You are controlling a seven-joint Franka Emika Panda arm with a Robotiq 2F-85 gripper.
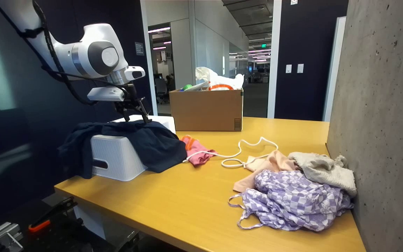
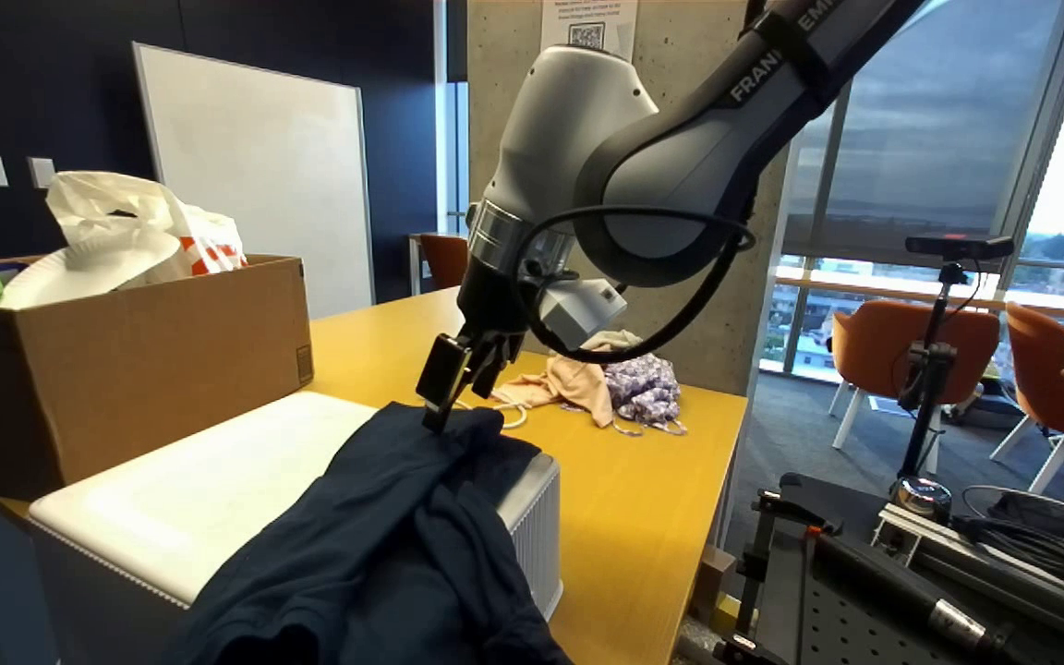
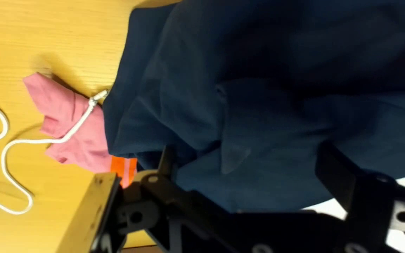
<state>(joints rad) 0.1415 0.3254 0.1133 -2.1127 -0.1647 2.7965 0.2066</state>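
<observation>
Dark navy cloth drapes over an upturned white ribbed bin, its folds hanging down the sides. In the wrist view the navy cloth fills most of the picture, with a corner of fabric folded over between the fingers. My gripper stands open, its fingers wide apart and nothing pinched between them. In both exterior views the gripper points down at the top of the cloth; the fingertips are at its surface, though I cannot tell how firmly they touch. Pink cloth lies beside the navy cloth's edge.
A cardboard box with bags and paper plates stands behind the bin. White cord winds across the yellow table. Peach cloth, a purple checkered garment and beige cloth are heaped near the concrete pillar.
</observation>
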